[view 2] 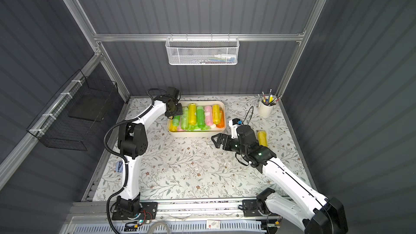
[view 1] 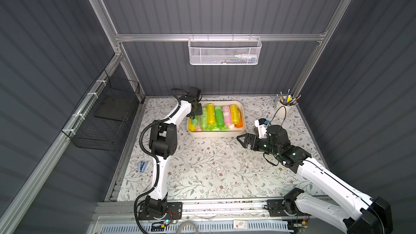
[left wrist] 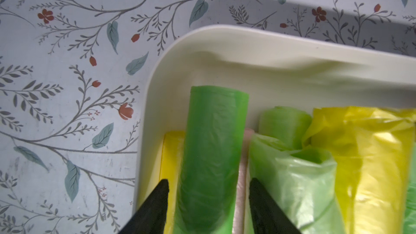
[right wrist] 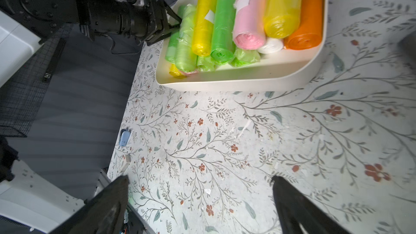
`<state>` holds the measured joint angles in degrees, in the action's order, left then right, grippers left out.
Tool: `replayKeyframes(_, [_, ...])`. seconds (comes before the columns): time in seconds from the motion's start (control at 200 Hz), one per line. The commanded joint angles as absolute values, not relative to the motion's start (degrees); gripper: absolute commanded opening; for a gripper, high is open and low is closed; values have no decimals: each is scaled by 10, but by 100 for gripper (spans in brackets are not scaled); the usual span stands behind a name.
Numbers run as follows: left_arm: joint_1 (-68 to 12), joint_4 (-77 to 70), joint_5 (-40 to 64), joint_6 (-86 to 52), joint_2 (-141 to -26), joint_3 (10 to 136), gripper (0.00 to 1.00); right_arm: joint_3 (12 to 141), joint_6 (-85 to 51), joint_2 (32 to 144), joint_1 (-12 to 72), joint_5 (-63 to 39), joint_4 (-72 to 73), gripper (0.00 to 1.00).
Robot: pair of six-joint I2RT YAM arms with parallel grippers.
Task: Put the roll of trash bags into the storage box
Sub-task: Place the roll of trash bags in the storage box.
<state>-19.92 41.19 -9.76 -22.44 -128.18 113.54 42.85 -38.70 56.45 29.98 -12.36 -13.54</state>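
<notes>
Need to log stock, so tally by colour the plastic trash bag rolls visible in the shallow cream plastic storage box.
green plastic bag rolls: 5
yellow plastic bag rolls: 3
pink plastic bag rolls: 2
white plastic bag roll: 1
orange plastic bag roll: 1
Total: 12 showing in the shallow cream plastic storage box; hidden ones uncounted.

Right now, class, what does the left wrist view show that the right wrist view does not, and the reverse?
Only left wrist: the green roll lying between the left gripper's open fingers, touching neither. Only right wrist: the orange roll, the white roll, and the open right gripper over the tablecloth. Both: the storage box, that green roll and a yellow roll.
</notes>
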Motion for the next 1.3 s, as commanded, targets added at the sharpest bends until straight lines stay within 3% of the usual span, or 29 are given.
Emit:
replayKeyframes(0.0, [-199, 420, -109, -211, -1231, 1130, 61, 453, -367, 556, 278, -76, -218, 99])
replayKeyframes(0.305, [-200, 393, -115, -191, -1115, 1053, 88, 498, -325, 572, 221, -70, -318, 99])
replayKeyframes(0.37, [-200, 392, -86, -180, -1084, 1036, 100, 504, -313, 578, 213, -60, -325, 99])
replayKeyframes(0.75, [-200, 253, 86, -276, -778, 698, 100, 565, -259, 696, 180, 31, -367, 99])
replayKeyframes(1.031, [-200, 197, 180, -373, -589, 485, 100, 579, -221, 756, 158, 1, -381, 99])
replayKeyframes(1.296, [-200, 155, 224, -429, -547, 412, 100, 625, -196, 835, 147, 28, -420, 98])
